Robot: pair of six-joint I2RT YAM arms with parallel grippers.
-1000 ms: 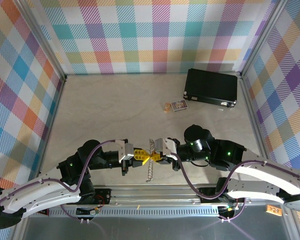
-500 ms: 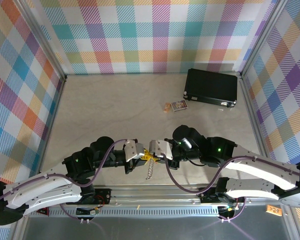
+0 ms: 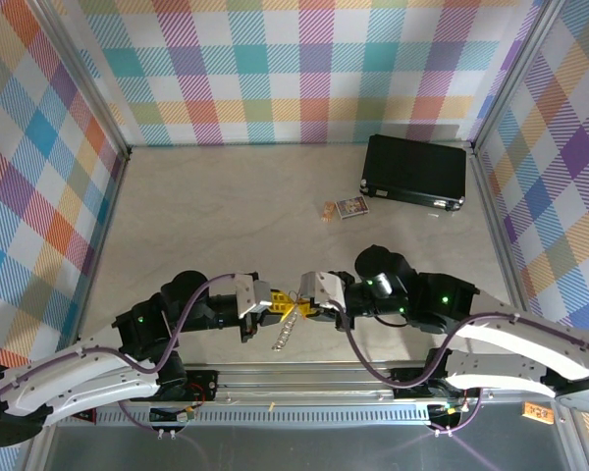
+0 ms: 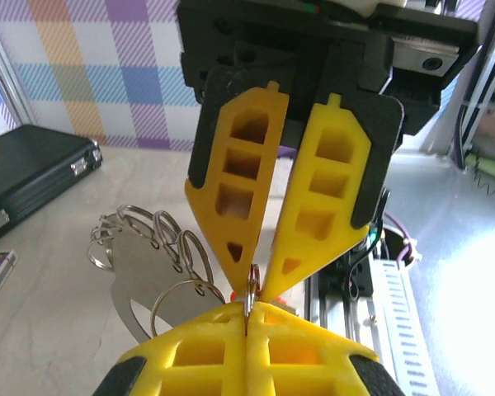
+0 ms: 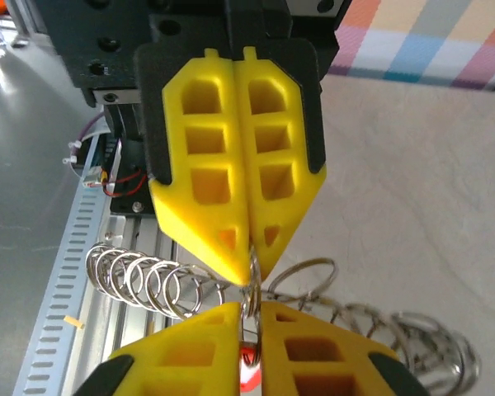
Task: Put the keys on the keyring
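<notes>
Your left claw (image 4: 247, 308) is clamped all the way shut, with one thin wire ring of the keyring (image 4: 140, 276) pinched in the seam between its yellow fingers. Your right claw (image 5: 249, 313) sits tip to tip against it, jaws a narrow crack apart. The key (image 5: 247, 360) shows as a red blob inside that crack, right next to the same wire ring. Honestly can't tell if the right one is really gripping or just resting around it.

The left wrist view gives you the flat metal plate and its row of little rings hanging off to the left of the claw tips, plus the right claw's fingers making a slim V. The right wrist view gives you the key's red head, with ring coils spilling out on both sides of the tips. From the top view you get the rest of the keyring dangling just below where the two claws meet, on the near side. The black case (image 3: 415, 170) is well beyond the right claw.
</notes>
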